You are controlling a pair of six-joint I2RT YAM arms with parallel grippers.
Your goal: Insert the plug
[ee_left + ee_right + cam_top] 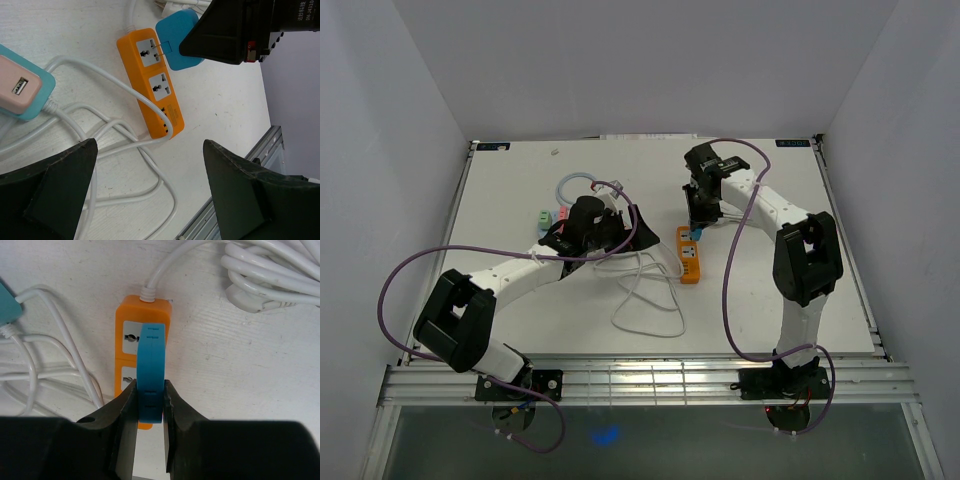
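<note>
An orange power strip [690, 257] lies on the white table, its sockets facing up; it also shows in the left wrist view [150, 75] and the right wrist view [129, 315]. My right gripper [150, 400] is shut on a blue plug [151, 365] and holds it on edge over the strip. In the left wrist view the blue plug [177, 37] has its metal prongs at the strip's far socket; how deep they sit I cannot tell. My left gripper [150, 165] is open and empty, above loose white cable just left of the strip.
A pink and teal charger [20, 87] lies left of the strip, trailing white cables [645, 300] across the table's middle. A coiled white cord [270, 270] lies beyond the strip. The table's aluminium front rail [240, 190] is nearby.
</note>
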